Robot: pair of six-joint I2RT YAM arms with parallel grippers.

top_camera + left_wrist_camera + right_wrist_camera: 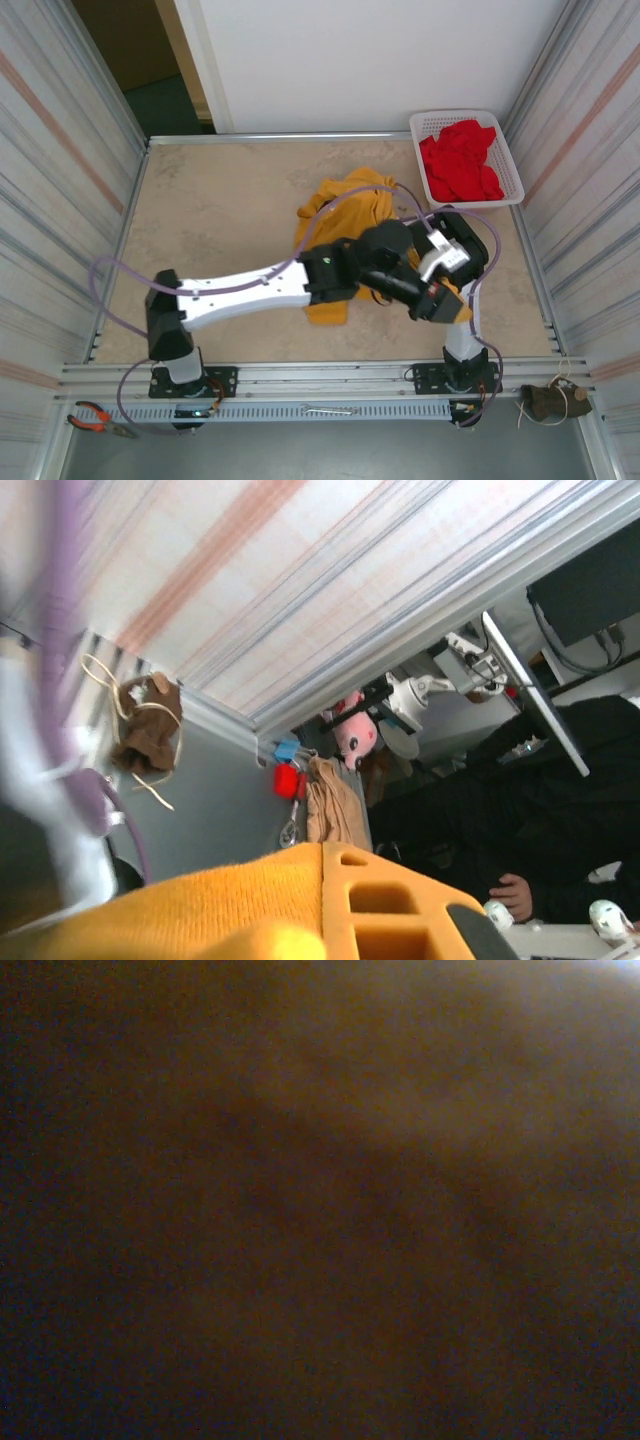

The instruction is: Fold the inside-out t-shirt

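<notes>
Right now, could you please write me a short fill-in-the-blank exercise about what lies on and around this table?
1. The crumpled t-shirt in the middle of the table is ____ in colour.
2. The white basket in the far right corner holds ____ garments.
3. The pliers lie at the near edge, closest to the base of the ____ arm.
Missing words: yellow; red; left.
</notes>
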